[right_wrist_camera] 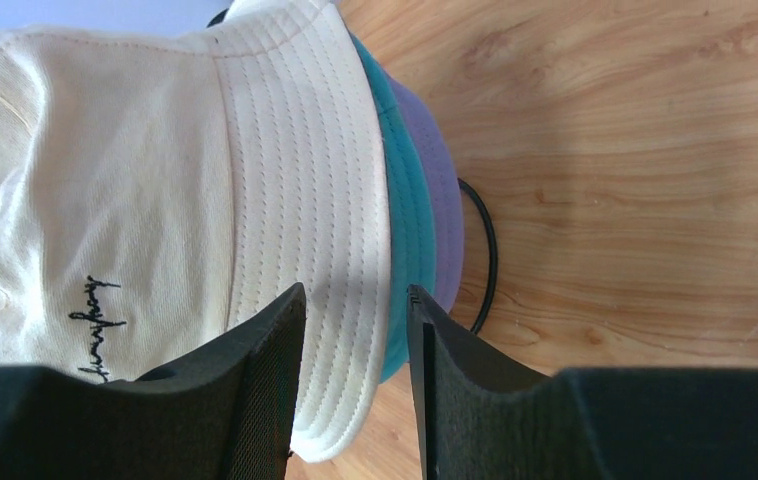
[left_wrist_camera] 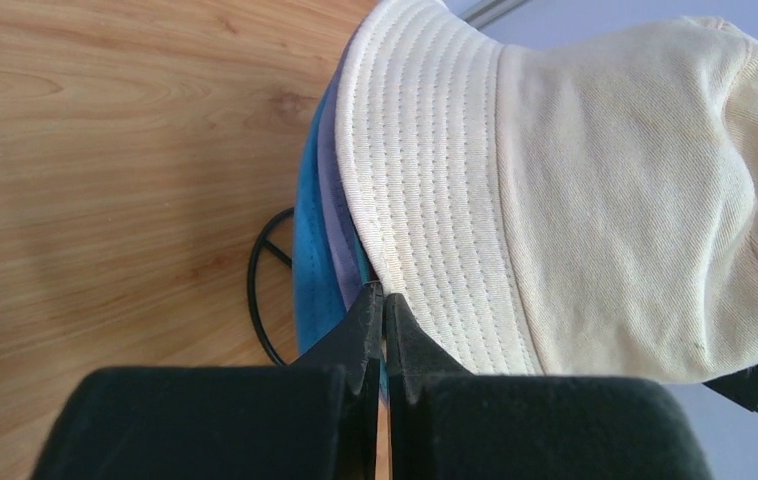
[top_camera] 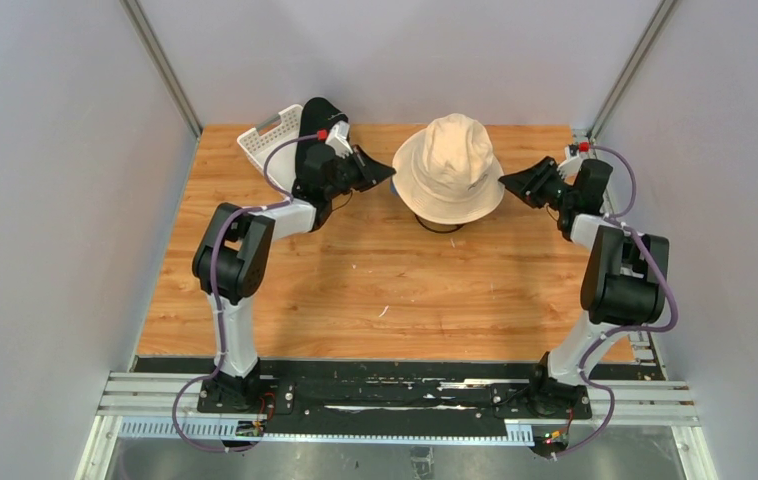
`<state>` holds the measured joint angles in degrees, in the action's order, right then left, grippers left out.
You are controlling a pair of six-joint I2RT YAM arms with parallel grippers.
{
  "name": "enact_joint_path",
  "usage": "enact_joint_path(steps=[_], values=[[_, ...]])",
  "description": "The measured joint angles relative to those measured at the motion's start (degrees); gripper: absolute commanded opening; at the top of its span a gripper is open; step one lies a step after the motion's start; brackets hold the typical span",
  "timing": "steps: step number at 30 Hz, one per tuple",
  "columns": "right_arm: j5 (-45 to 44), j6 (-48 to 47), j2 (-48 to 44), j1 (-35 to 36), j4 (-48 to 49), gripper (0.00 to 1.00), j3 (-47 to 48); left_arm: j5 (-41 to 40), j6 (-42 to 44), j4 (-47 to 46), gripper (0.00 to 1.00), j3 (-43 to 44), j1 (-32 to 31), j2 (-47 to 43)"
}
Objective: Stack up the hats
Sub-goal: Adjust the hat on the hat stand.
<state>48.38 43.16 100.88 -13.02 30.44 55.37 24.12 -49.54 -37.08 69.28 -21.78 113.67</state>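
Beige hat (top_camera: 449,165), between left tool (top_camera: 389,172), right tool (top_camera: 504,181)

The wooden table (top_camera: 355,290) is filling the middle of the top view, its pale grain running left to right. In the upper left corner of the tabletop a white lattice basket (top_camera: 267,137) is sitting at an angle to the edges. Above centre, a black wire stand (top_camera: 438,227) is standing on the wood. Only a thin arc of its base ring is showing below the brim of the beige hat (top_camera: 449,165) that is covering it. A small pale fleck (top_camera: 383,311) is lying on the bare wood below centre. Along the bottom of the frame a black mounting rail (top_camera: 395,392) is bordering the table's near edge.
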Motion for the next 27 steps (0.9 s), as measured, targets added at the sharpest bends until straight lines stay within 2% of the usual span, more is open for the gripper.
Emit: enact_joint_path(steps=[10, 13, 16, 17, 23, 27], values=[[4.3, 7.8, 5.9, 0.0, 10.9, 0.39, 1.5, 0.2, -0.1, 0.3, 0.00, 2.3, 0.3, 2.6], [5.4, 10.1, 7.5, 0.0, 13.7, 0.28, 1.5, 0.2, -0.2, 0.3, 0.00, 2.4, 0.3, 2.6], [6.2, 11.9, 8.2, 0.0, 16.4, 0.03, 1.5, 0.2, -0.2, 0.3, 0.00, 2.4, 0.4, 2.7], [6.4, 12.5, 8.4, -0.1, 17.1, 0.01, 1.5, 0.2, -0.2, 0.4, 0.00, 2.5, 0.4, 2.7], [6.9, 13.8, 8.8, -0.3, 18.3, 0.01, 1.5, 0.1, -0.1, 0.9, 0.00, 2.8, 0.6, 2.9], [3.5, 5.1, 5.6, 0.5, 5.9, 0.01, 3.0, -0.2, 0.4, 2.1, 0.00, 3.4, 0.6, 2.9]])
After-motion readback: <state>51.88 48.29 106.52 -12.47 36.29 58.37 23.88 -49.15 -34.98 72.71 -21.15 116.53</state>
